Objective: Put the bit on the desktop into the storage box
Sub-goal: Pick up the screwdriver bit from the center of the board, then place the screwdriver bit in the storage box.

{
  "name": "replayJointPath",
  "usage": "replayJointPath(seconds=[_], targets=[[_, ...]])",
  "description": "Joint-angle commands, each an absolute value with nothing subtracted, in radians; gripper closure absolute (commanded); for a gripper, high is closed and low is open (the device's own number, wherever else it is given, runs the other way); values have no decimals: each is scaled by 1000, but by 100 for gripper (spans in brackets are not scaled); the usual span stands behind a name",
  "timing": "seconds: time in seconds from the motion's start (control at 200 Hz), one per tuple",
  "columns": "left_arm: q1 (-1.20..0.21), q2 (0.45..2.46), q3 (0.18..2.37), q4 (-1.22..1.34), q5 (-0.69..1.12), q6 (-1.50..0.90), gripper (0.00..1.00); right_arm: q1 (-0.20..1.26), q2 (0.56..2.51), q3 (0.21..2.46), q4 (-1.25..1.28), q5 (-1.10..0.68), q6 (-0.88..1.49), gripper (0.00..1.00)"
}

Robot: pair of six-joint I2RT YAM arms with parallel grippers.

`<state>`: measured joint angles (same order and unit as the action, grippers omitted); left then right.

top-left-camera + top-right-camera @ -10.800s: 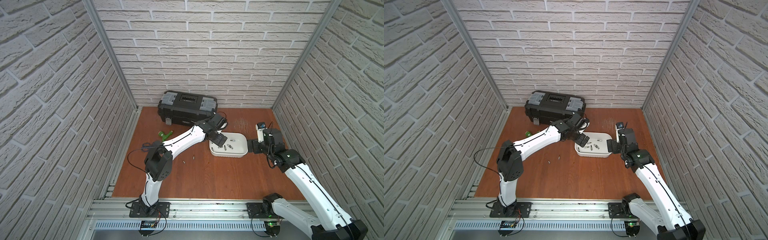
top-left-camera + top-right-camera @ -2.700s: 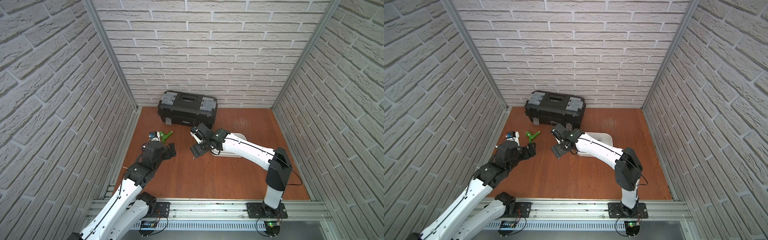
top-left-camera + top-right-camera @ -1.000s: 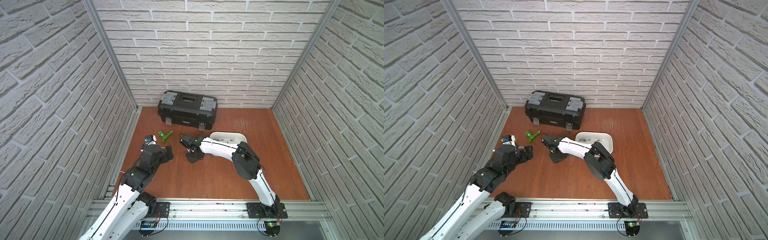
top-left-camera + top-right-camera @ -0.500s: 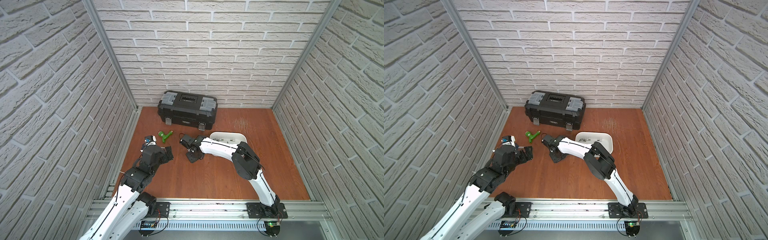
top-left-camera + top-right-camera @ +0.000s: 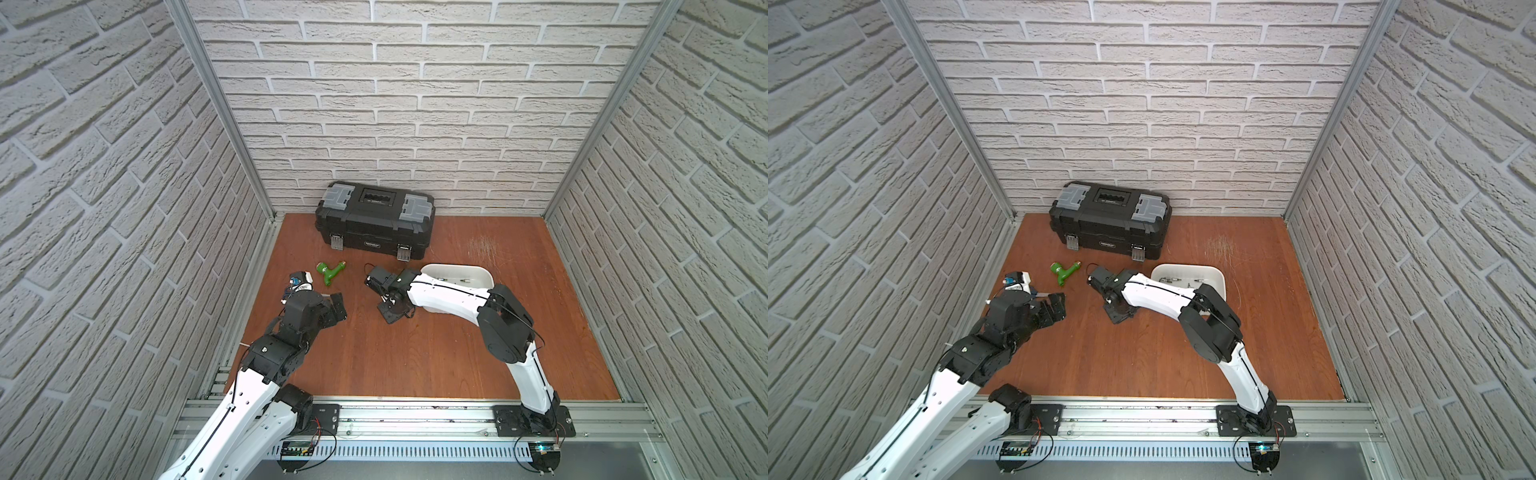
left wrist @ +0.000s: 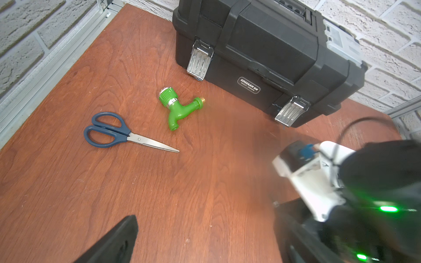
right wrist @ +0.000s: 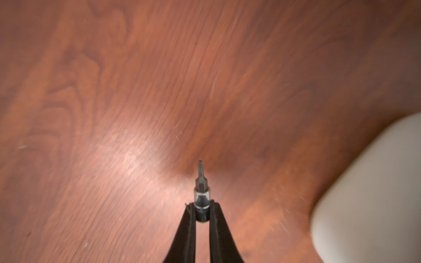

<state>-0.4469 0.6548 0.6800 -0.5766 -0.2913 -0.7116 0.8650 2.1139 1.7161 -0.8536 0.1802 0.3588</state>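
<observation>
The bit (image 7: 201, 193), a small dark metal piece with a thin tip, is pinched between the black fingers of my right gripper (image 7: 201, 208), just above the desktop (image 7: 159, 102). In both top views the right gripper (image 5: 390, 313) (image 5: 1115, 316) points down at the reddish-brown desktop (image 5: 415, 357), left of the white storage box (image 5: 478, 276) (image 5: 1214, 276). The box is partly hidden under the right arm and holds a few small metal pieces. My left gripper (image 5: 336, 305) (image 6: 205, 241) hovers open at the left, holding nothing.
A black toolbox (image 5: 374, 220) (image 6: 262, 57) stands at the back wall. A green tap (image 5: 330, 272) (image 6: 177, 107) and blue-handled scissors (image 6: 123, 134) lie on the board near the left gripper. A blurred white shape (image 7: 376, 193) fills one side of the right wrist view.
The right gripper's jaws have closed on the bit over the last second. Both arms have moved to the left since the earliest pictures.
</observation>
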Motion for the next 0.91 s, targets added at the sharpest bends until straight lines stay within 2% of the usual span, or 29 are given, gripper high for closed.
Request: replayJointPath(seconds=[0.0,0.5,0.9], targets=[[-441,660,666,-554,-301,-714,2,832,1985,1695,-848,202,339,97],[-436,687,667,-532,-285,-713,2,612,1689,1502,-864,239,306,97],[-434,704,667,-523,-277,-713,2,446,1663,1363,-810,217,267,97]])
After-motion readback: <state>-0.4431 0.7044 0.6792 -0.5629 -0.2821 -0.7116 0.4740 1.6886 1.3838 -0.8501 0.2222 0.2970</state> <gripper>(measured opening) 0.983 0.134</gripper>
